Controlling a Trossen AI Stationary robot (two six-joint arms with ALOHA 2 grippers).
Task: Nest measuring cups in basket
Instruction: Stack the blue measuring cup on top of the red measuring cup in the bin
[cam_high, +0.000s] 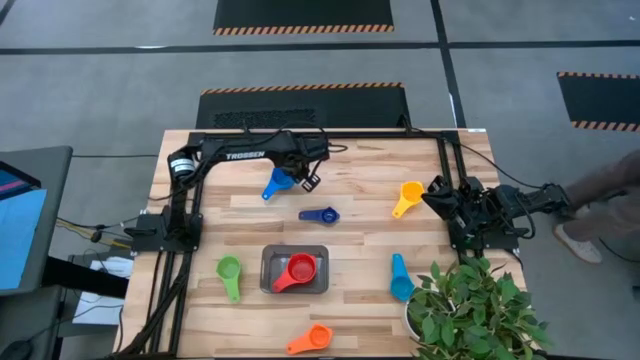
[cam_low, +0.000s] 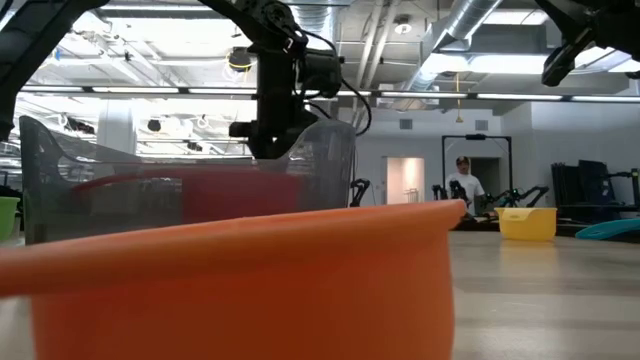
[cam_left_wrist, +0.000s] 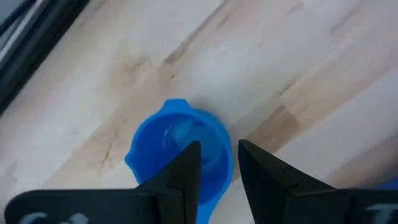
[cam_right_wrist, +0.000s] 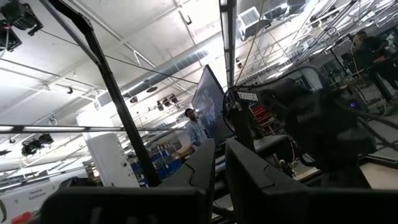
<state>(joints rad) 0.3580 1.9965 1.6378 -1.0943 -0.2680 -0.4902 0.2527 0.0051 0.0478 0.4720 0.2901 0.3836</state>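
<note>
Left arm reaching from the bench's far-left corner toward the middle, wrist bent down. Left end effector over the blue measuring cup, at the far side of the bench. In the left wrist view, fingers with a narrow gap, lined up above the cup's rim, not yet around it; not clamped on the rim, so nothing gripped. Cup upright.

Right arm folded at the right edge of the bench, right end effector raised beside the yellow measuring cup, not touching it. In the right wrist view, fingers close together with a slim gap, pointing up into the room, nothing between them; looks clenched, idle.

Basket near the bench centre toward the near edge, red measuring cup lying inside it. Dark blue measuring cup between the blue cup and basket. Green measuring cup left of basket, light blue measuring cup right of it, orange measuring cup at the near edge, filling the low view's foreground. Potted plant at the near-right corner. Person far back in the room.
</note>
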